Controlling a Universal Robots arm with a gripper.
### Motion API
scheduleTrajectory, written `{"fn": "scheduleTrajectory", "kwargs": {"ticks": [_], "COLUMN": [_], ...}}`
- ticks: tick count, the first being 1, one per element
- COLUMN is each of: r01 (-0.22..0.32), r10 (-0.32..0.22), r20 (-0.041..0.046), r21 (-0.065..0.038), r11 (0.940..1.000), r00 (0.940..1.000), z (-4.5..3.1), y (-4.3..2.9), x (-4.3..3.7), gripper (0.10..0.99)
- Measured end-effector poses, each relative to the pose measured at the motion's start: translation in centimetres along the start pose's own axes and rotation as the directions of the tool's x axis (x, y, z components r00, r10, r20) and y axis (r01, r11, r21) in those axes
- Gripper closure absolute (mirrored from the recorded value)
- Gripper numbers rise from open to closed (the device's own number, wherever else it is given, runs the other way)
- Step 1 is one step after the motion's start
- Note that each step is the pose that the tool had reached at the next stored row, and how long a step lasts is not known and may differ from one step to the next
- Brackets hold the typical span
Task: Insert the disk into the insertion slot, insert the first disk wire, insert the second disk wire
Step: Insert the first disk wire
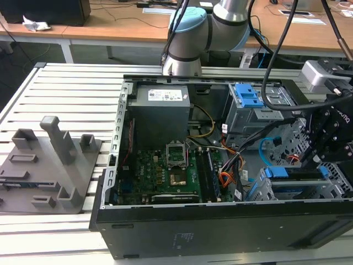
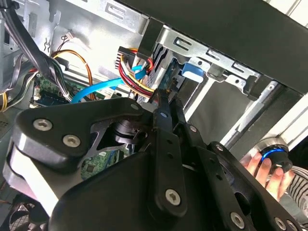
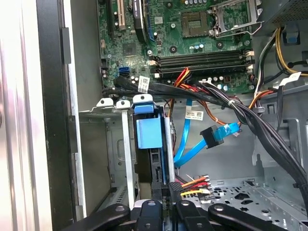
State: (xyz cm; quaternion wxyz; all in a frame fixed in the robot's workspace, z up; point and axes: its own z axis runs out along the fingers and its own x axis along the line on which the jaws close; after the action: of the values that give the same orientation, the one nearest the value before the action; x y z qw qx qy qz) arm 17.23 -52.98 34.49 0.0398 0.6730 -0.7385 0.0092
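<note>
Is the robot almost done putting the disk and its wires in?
The disk already sits in the insertion slot. The claw is right at the first disk wire, beside the disk's end; I cannot tell if its plug is in. The second disk wire hangs loose, its plug unconnected, so that is left.

Robotics lab or workshop: open computer case (image 1: 220, 232) on slatted metal bench (image 1: 71, 88), grey fixture block (image 1: 49, 165) at the exterior view's left, robot arm (image 1: 190, 33), wooden desks (image 1: 110, 30) with cables far behind.
</note>
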Motion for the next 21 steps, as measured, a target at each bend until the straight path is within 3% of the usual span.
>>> {"fn": "scheduleTrajectory", "kwargs": {"ticks": [1,2,3,13,14,15,21], "r01": [0.0,0.001,0.002,0.003,0.003,0.004,0.004], "r10": [0.0,-0.001,-0.002,-0.003,-0.003,-0.004,-0.004], "r20": [0.005,0.0164,0.0193,0.0202,0.0214,0.028,0.0377], "r21": [-0.001,-0.002,-0.003,-0.004,-0.004,-0.006,-0.01], "r11": [1.0,1.0,1.0,1.0,1.0,1.0,0.9999], "r00": [1.0,0.9999,0.9998,0.9998,0.9998,0.9996,0.9993], "z": [0.02,0.16,0.29,0.42,0.44,0.54,0.84], "y": [0.01,-0.01,-0.08,-0.19,-0.2,-0.27,-0.49], "x": [0.02,0.03,0.02,0.43,0.44,0.43,0.43], "gripper": [0.914,0.914,0.914,0.914,0.914,0.914,0.914]}}
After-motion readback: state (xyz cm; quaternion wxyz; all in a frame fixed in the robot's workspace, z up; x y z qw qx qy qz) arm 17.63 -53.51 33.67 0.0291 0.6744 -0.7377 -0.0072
